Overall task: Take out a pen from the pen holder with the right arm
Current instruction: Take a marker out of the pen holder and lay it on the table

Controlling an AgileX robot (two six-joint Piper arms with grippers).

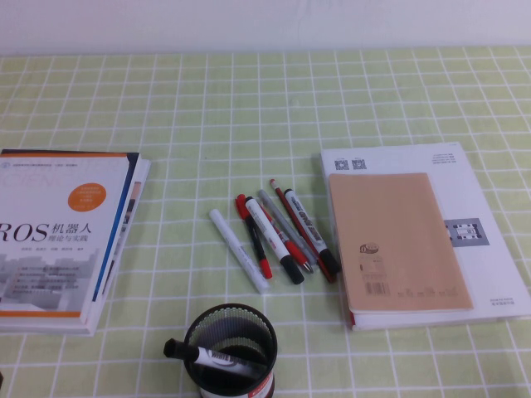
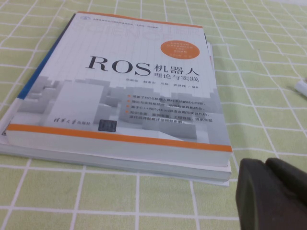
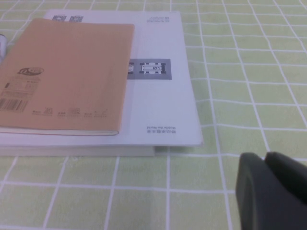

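Note:
A black mesh pen holder (image 1: 229, 308) stands at the near edge of the table, in the middle. One marker (image 1: 217, 357) with a black cap leans across its inside. Beyond it several pens (image 1: 278, 236) lie loose on the green checked cloth, a white one (image 1: 238, 249) leftmost. Neither arm shows in the high view. My right gripper (image 3: 265, 157) hovers low over the cloth near the white book's corner, shut and empty. My left gripper (image 2: 265, 165) sits shut beside the ROS book, holding nothing.
A ROS textbook (image 1: 62, 236) (image 2: 139, 91) on another book lies at the left. At the right a tan notebook (image 1: 397, 240) (image 3: 67, 76) rests on a white book (image 1: 489, 249) (image 3: 163, 96). A white pen's end (image 2: 301, 88) shows in the left wrist view.

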